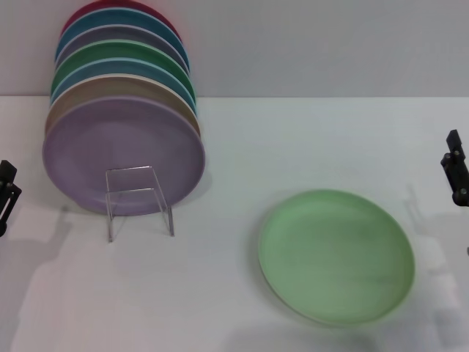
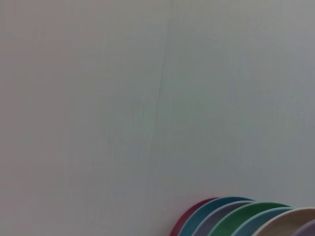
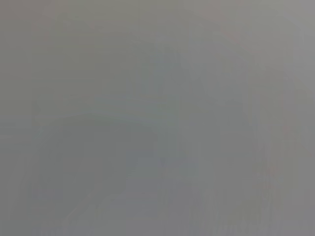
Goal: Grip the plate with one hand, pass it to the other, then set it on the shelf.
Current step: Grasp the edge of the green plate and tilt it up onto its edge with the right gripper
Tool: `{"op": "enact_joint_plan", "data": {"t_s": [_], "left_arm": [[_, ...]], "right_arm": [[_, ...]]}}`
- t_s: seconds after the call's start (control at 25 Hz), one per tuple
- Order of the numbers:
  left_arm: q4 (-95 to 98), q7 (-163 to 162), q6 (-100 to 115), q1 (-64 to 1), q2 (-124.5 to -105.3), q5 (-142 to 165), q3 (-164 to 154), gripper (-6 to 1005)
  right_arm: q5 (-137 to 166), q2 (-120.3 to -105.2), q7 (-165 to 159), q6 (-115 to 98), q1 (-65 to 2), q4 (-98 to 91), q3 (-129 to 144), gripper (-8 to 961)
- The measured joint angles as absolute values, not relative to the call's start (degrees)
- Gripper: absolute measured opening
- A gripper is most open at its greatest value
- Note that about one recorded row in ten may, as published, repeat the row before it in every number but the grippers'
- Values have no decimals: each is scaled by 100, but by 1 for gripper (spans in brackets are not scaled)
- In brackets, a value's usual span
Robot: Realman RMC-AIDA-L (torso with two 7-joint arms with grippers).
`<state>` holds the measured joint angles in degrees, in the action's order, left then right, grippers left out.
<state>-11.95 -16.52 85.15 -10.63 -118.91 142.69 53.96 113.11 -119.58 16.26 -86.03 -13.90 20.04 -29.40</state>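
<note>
tabletop [image 1: 234, 147]: white, light green plate flat on it | wall [image 1: 330, 44]: plain grey, ran along the tabletop's far edge | upright plates near far-left corner, front to back: lilac plate [image 1: 121, 158], tan plate [image 1: 110, 89], light blue, dark green plate [image 1: 117, 53], lavender, blue, red plate [image 1: 95, 9] | rims overlapped closely

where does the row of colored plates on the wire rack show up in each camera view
Head view: the row of upright plates stands at upper left on the wire rack, lilac plate in front.
Left wrist view: only the plates' top rims show, along the bottom edge toward the right.
Right wrist view: not in it; only a plain grey surface.
Shared landmark: the dark red rearmost plate.
</note>
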Motion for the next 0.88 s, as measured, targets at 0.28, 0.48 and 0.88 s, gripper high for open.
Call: {"op": "enact_joint_plan", "data": {"t_s": [0.28, 0.48, 0.88], "left_arm": [[-1195, -1652, 8543, -1047, -11900, 14278, 5391, 841], [-1195, -1653, 8546, -1038, -11900, 14278, 5387, 841], [-1195, -1653, 8561, -1028, -11888, 14273, 5387, 840]], "right_arm": [[11311, -11961, 1848, -8581, -1362, 2116, -2938, 670], [11311, -11961, 1847, -8491, -1362, 2154, -2939, 669], [11320, -11600, 2660, -6262, -1250, 4124, -3443, 668]]}}
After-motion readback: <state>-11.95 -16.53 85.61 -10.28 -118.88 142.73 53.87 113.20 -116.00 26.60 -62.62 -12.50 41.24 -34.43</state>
